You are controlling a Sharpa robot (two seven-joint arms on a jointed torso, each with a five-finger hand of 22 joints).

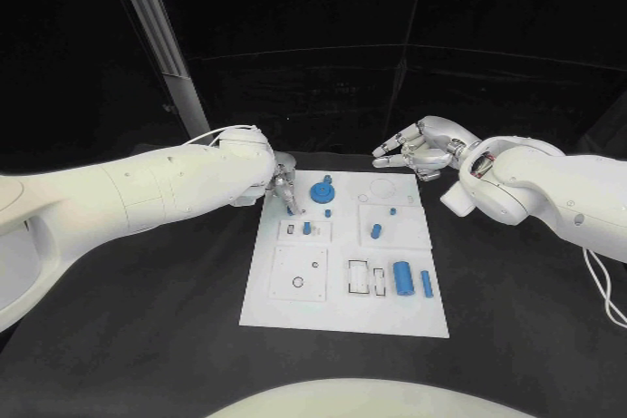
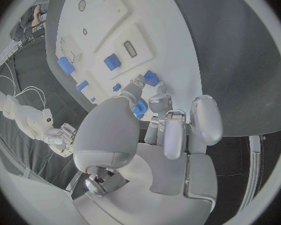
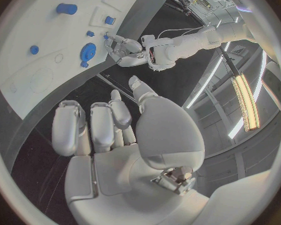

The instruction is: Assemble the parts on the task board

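Fingers of my left hand (image 1: 277,184) pinch a small blue part (image 2: 140,108) above the task board (image 1: 294,305); right hand (image 1: 420,148) hovers empty, fingers loosely spread.

No text, label, brand, number or sign can be read in any view; the task board (image 1: 342,296) bears only outlined shapes and recesses, with no lettering that can be made out on it
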